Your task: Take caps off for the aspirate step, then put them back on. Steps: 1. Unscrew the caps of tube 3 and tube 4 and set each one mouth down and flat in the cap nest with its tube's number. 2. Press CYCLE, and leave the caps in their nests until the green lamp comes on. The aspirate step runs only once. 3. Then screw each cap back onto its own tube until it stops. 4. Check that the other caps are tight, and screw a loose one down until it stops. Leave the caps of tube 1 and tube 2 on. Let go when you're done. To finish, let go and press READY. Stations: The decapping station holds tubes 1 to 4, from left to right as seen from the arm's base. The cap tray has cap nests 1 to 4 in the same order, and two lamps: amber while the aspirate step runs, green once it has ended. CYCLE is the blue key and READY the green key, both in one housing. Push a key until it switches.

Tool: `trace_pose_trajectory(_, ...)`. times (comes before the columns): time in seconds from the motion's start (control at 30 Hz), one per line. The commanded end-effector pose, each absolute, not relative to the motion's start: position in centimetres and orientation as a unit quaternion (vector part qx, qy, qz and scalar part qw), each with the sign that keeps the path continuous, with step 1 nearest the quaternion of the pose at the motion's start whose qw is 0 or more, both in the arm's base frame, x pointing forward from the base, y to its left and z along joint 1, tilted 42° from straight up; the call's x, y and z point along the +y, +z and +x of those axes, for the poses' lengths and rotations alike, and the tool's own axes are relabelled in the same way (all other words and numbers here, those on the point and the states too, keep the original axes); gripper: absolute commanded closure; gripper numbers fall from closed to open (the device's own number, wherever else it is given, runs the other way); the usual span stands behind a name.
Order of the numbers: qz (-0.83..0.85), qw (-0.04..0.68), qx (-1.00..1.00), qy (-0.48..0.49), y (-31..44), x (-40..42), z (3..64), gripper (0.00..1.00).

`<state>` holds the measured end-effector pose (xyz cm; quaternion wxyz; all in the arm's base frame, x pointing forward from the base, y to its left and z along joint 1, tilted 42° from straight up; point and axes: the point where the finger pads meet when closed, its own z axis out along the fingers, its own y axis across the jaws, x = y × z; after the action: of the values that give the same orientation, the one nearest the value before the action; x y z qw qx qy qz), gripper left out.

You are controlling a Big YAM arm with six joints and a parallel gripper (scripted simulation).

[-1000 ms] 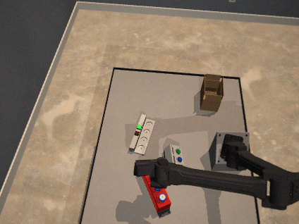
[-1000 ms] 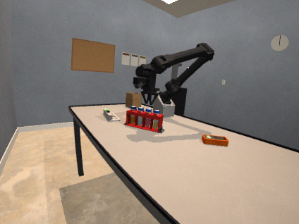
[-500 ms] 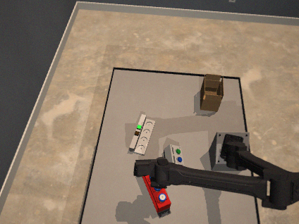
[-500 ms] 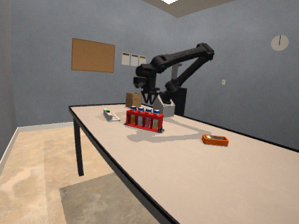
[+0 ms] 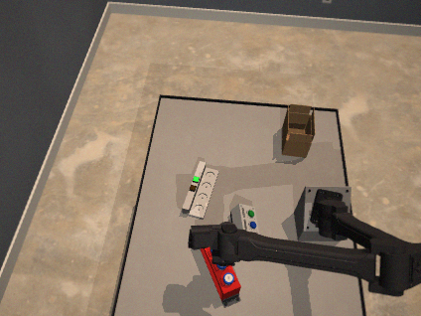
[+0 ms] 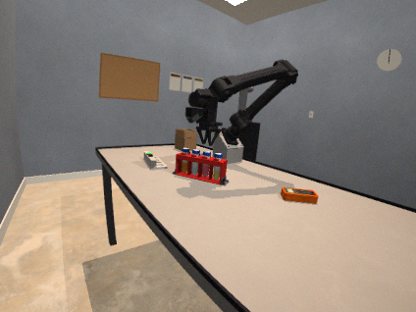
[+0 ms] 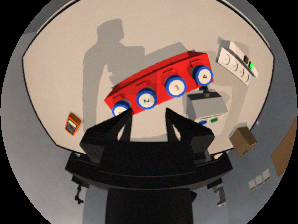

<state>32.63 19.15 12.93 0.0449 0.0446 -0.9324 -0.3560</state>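
Open air between the fingertips, and above the caps (image 7: 175, 86) (image 6: 206, 154) there's clearance! Down at the rack (image 5: 222, 279) (image 6: 201, 168) (image 7: 159, 75), neighbouring caps crowd each side, only narrow gaps between. The key housing (image 5: 244, 219) (image 7: 206, 105) blocks low passage just beside the rack's one end; over the tray (image 5: 204, 194) (image 6: 155, 160) (image 7: 234, 62), nothing overhangs, a free way down!

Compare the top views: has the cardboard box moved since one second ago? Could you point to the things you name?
No; the cardboard box (image 5: 297, 145) (image 6: 185, 139) (image 7: 243, 140) keeps its place beside the table's far edge.
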Motion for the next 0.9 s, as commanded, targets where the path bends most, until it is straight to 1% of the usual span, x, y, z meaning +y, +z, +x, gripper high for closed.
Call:
trace_pose_trajectory(0.0,0.051,0.037,-0.931,-0.358,13.9,19.3,33.3,0.51)
trace_pose_trajectory(0.2,0.051,0.037,-0.931,-0.358,13.9,19.3,33.3,0.51)
trace_pose_trajectory(0.23,0.046,0.048,-0.931,-0.358,12.6,17.9,32.3,1.0)
trace_pose_trajectory(0.5,0.044,0.053,-0.932,-0.356,8.3,13.1,29.7,1.0)
trace_pose_trajectory(0.67,0.049,0.042,-0.932,-0.356,7.6,12.7,29.8,1.0)
trace_pose_trajectory(0.87,0.049,0.042,-0.932,-0.356,3.6,10.4,27.8,1.0)
